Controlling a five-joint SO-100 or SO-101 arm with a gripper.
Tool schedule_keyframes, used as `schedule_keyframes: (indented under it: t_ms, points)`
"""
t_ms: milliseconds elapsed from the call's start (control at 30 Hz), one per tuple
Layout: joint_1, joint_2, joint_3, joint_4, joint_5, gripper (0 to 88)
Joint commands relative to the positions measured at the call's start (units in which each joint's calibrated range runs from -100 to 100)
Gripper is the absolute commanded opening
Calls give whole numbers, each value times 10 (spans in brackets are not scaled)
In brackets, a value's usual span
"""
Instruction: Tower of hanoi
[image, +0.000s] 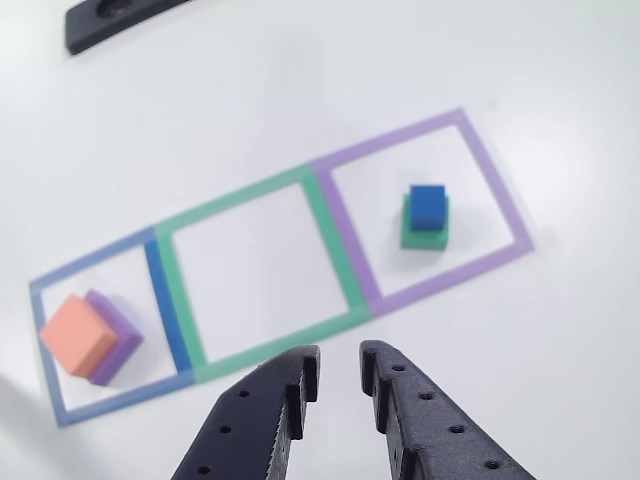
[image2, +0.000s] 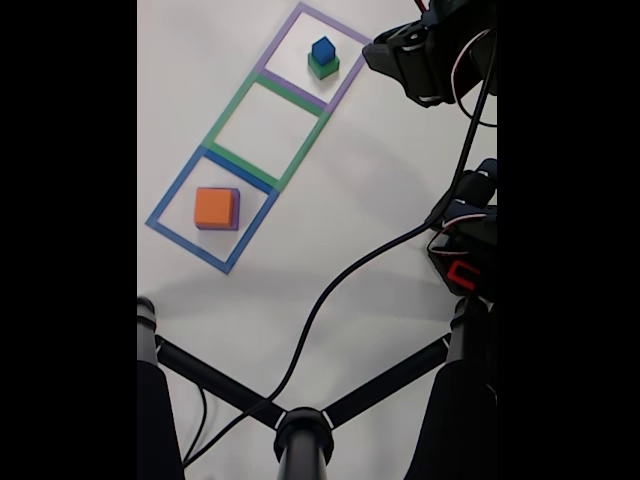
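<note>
Gripper (image: 338, 395): dark, ribbed, perforated fingers; parted by a narrow gap; nothing held.
Blue cube (image: 427, 204): smallest block, matte foam; seated on green block (image: 424, 236); both inside purple tape square (image: 495, 180).
Salmon-orange block (image: 78, 335): matte foam, squared edges; stacked on purple block (image: 118, 345), the flattest and widest; both inside blue tape square (image: 163, 305).
Green tape square (image: 330, 225): middle bay, nothing in it.
Bearing from gripper, other view: blue-on-green pair ahead and to the right; orange-on-purple pair off to the left, roughly level with fingertips; blue cube probably the likelier next pick, being a top block.
Long axis: none to speak of, blocks near square; row of bays runs diagonally.
Fixed view: arm near purple bay at upper right; fingertips hard to make out there, possibly hidden.
Table (image2: 360, 200): plain white, smooth.
Cable (image2: 330, 290): black, trailing across table.
</note>
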Motion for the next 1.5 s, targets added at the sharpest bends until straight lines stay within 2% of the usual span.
schedule_keyframes:
  t_ms: [0, 67, 167, 300, 433, 500, 567, 667, 867, 1133, 1467]
  points:
    - [31, -29, 15, -1, 14, 19]
    - [43, -43, 57, -29, 18, 31]
    - [63, -57, 127, -79, 53, 60]
    - [89, -84, 244, -171, 106, 126]
    - [108, -112, 378, -288, 185, 195]
    - [116, -121, 441, -349, 222, 205]
    - [124, -124, 502, -415, 236, 215]
    - [130, -112, 583, -525, 236, 222]
    - [142, -25, 729, -818, 236, 232]
    - [142, 131, 801, -1081, 236, 240]
    - [138, 310, 802, -1278, 236, 238]
